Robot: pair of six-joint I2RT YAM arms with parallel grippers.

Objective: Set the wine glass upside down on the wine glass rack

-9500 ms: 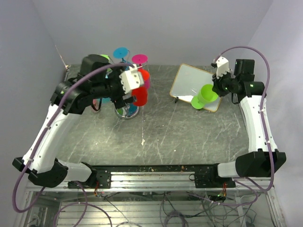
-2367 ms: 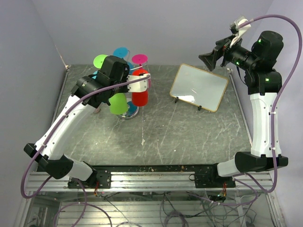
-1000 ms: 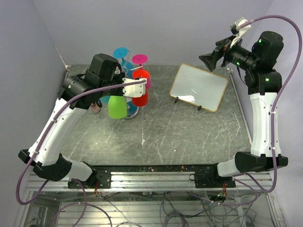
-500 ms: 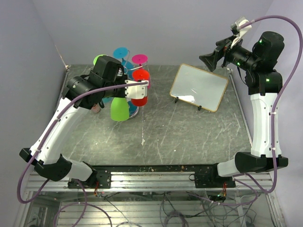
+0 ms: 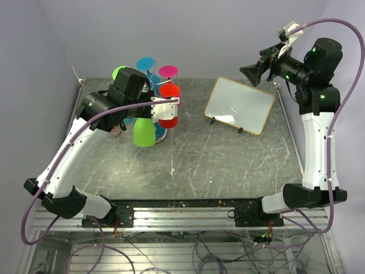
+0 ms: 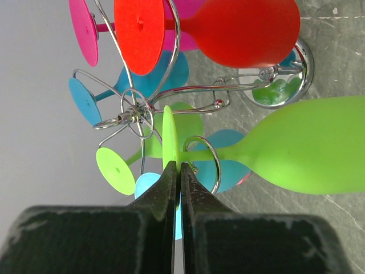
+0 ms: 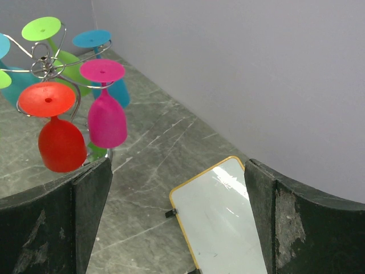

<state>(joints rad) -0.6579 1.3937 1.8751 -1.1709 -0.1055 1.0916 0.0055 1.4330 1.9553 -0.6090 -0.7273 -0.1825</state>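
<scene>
The green wine glass (image 6: 302,145) hangs upside down, its bowl (image 5: 144,132) low beside the wine glass rack's pole. Its stem lies inside a curled wire arm (image 6: 202,149) of the rack (image 6: 134,111). My left gripper (image 6: 178,166) is shut on the edge of the glass's round green foot (image 6: 170,134). The rack's shiny base (image 6: 299,65) stands on the table. My right gripper (image 7: 178,165) is open and empty, raised high at the back right (image 5: 256,68), far from the rack.
Other glasses hang on the rack: red (image 6: 245,28), pink (image 7: 105,120), blue (image 7: 94,39) and another green one (image 7: 41,27). A yellow-rimmed white board (image 5: 239,105) stands propped at the back right. Walls close in behind and on both sides.
Over the last second my left arm shifted slightly toward the rack with the green glass, then held still. Before that, the right arm rose and its gripper opened.
</scene>
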